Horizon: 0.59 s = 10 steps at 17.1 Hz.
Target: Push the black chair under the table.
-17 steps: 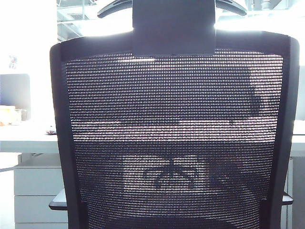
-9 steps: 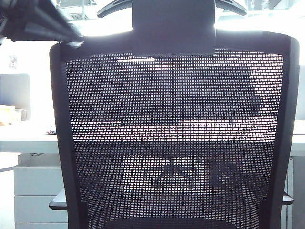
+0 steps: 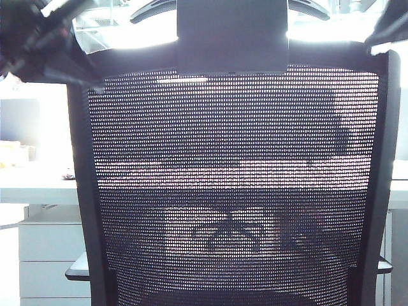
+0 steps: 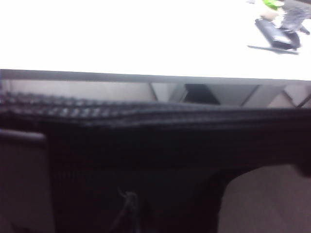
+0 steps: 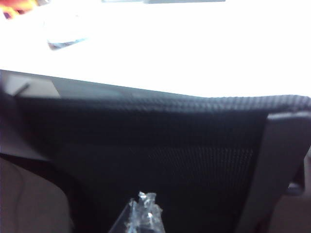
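The black chair [image 3: 229,159] fills the exterior view with its see-through mesh back, thick frame and solid neck bracket [image 3: 231,35]. Behind it runs the white table [image 3: 32,182]. My left gripper [image 3: 89,76] is a dark blur at the chair's top left corner. My right gripper [image 3: 382,39] just enters at the top right corner. In the left wrist view the left gripper [image 4: 129,199] shows faintly as one dark point before the chair's top edge [image 4: 146,114]. In the right wrist view the right gripper [image 5: 146,203] has taped tips pressed together, close to the mesh [image 5: 170,126]. Both look shut and hold nothing.
White drawer units [image 3: 44,255] stand under the table at the left. A fainter chair with a star-shaped base [image 3: 229,233] shows through the mesh. A black device with a green object [image 4: 277,29] lies on the bright tabletop [image 4: 146,39]. The chair's armrest [image 3: 80,273] sticks out low at the left.
My left arm came in from the upper left and has dropped to the chair's top left corner. My right gripper has just appeared at the top right. The chair has not visibly moved.
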Each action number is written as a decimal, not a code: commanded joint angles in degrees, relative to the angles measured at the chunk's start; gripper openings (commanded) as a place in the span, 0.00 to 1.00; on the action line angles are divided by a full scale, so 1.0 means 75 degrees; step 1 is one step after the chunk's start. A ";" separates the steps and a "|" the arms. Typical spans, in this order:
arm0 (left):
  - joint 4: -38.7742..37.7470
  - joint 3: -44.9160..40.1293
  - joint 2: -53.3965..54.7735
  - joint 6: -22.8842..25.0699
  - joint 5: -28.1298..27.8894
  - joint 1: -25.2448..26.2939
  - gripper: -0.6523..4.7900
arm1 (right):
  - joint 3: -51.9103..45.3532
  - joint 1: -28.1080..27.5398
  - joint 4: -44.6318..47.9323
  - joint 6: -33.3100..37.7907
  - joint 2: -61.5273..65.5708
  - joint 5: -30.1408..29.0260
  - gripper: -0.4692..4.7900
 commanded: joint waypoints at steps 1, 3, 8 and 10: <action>0.0318 0.0012 0.0399 0.0058 -0.0020 0.0012 0.11 | 0.0038 -0.0274 0.0434 -0.0047 0.0344 -0.0157 0.08; 0.0513 0.0012 0.0679 0.0058 -0.0032 0.0152 0.11 | 0.0038 -0.0670 0.0641 -0.0058 0.0705 -0.0163 0.08; 0.0723 0.0012 0.0691 0.0058 -0.0108 0.0731 0.11 | 0.0038 -0.1696 0.1512 -0.0041 0.1492 -0.1029 0.08; 0.0851 0.0012 0.0691 0.0055 -0.0029 0.0895 0.11 | 0.0038 -0.1734 0.1731 -0.0044 0.1737 -0.1265 0.08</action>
